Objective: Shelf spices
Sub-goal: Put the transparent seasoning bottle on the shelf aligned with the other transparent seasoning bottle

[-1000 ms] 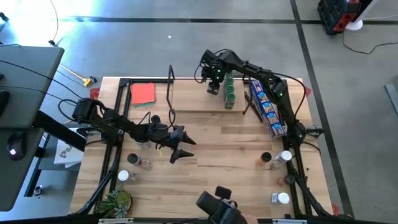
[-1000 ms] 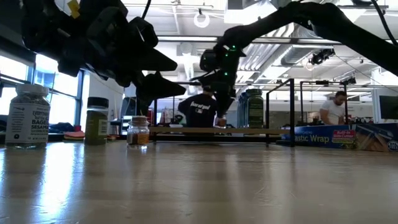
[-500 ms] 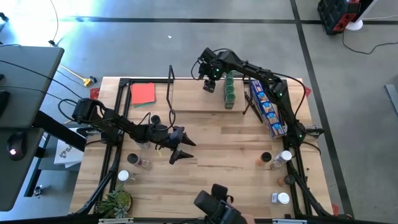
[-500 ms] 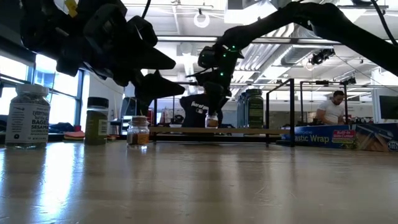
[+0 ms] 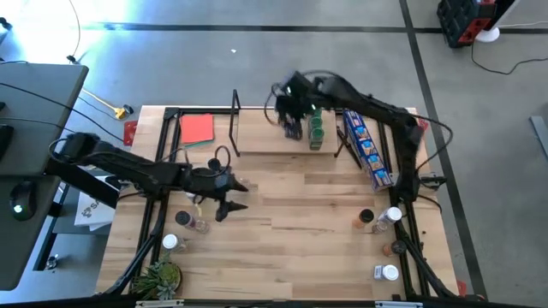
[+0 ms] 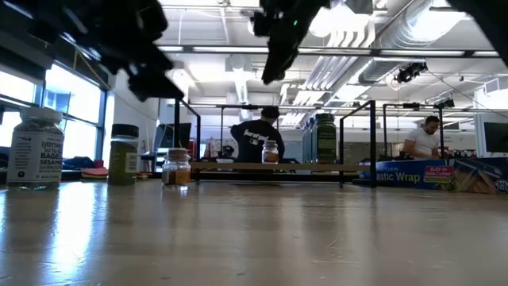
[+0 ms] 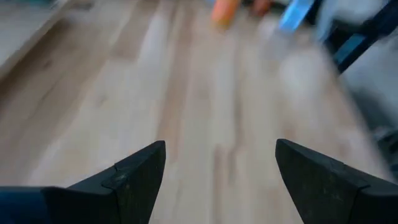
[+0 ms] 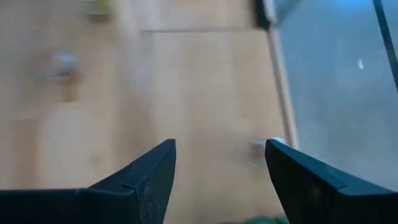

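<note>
right gripper (image 5: pixel 293 128) risen off shelved jar (image 6: pixel 271 151) (jaws apart), left gripper (image 5: pixel 224 198) withdrawn

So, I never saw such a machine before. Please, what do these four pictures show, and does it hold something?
It is a robot with two dark arms at a wooden table. One picture looks down from above, one looks level across the table, and two come from cameras on the wrists. The left tool hangs open over the table, holding nothing. The right tool is raised above the shelf, also open and holding nothing. Green-capped jars and a small jar stand on the shelf. More jars wait on the table, beside a blue package and a red card.
</note>
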`<state>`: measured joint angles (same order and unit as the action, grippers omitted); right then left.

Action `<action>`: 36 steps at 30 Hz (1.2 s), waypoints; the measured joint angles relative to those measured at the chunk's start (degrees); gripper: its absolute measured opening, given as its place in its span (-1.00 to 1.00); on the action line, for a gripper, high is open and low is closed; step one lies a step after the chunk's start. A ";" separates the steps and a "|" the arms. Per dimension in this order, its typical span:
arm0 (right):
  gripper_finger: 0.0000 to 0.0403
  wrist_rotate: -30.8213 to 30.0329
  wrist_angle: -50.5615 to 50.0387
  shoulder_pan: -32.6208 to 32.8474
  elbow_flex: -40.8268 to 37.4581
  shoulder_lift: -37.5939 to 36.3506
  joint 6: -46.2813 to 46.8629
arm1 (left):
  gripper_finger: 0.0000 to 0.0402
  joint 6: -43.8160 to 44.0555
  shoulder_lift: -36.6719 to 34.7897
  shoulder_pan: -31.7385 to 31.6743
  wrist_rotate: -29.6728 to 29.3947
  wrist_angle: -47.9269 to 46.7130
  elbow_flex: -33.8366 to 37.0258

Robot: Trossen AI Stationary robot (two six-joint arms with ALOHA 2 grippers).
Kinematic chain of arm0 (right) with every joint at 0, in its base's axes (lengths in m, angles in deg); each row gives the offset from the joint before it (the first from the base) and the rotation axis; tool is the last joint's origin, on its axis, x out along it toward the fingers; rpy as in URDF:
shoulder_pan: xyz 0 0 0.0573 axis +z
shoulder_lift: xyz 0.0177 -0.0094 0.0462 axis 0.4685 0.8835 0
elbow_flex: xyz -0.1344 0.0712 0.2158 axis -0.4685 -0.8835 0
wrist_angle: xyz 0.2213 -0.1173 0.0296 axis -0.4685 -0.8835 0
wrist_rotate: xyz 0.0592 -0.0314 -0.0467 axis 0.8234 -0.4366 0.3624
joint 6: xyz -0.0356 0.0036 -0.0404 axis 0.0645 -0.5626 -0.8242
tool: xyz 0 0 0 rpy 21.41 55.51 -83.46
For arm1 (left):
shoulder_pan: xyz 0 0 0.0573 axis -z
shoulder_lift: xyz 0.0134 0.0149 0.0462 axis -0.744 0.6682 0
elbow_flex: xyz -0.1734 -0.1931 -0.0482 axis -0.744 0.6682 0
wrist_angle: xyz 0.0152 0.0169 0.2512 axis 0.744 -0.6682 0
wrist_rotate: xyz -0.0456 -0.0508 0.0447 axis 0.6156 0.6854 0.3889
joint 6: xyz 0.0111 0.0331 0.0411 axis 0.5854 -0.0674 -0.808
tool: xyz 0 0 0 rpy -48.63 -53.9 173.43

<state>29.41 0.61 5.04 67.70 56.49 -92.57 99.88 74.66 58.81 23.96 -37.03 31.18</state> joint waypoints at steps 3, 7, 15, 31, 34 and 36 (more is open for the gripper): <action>0.20 -0.82 4.80 5.36 -11.06 -7.50 3.00 | 0.50 -1.81 -3.92 0.80 -3.74 -11.70 -0.92; 0.20 -10.02 16.61 14.00 -27.85 -18.12 11.19 | 0.50 -1.43 -3.95 -0.72 -8.94 -16.61 -0.91; 0.20 -31.47 43.59 30.99 -53.22 -31.37 26.06 | 0.50 -5.81 5.17 -6.56 -12.76 -12.08 -0.93; 0.20 -39.56 52.83 36.83 -60.14 -33.41 28.66 | 0.44 -3.35 15.49 -12.17 -5.14 -4.49 -0.88; 0.20 -39.56 52.84 36.83 -60.14 -33.41 28.54 | 0.39 -3.35 15.37 -12.17 -5.72 -4.03 -1.01; 0.20 -39.56 52.84 36.83 -60.14 -33.41 28.48 | 0.34 -3.38 15.41 -12.17 -6.05 -4.32 -0.97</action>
<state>-10.15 53.44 41.87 7.56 23.08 -64.08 96.51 90.07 46.64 17.90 -41.35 30.21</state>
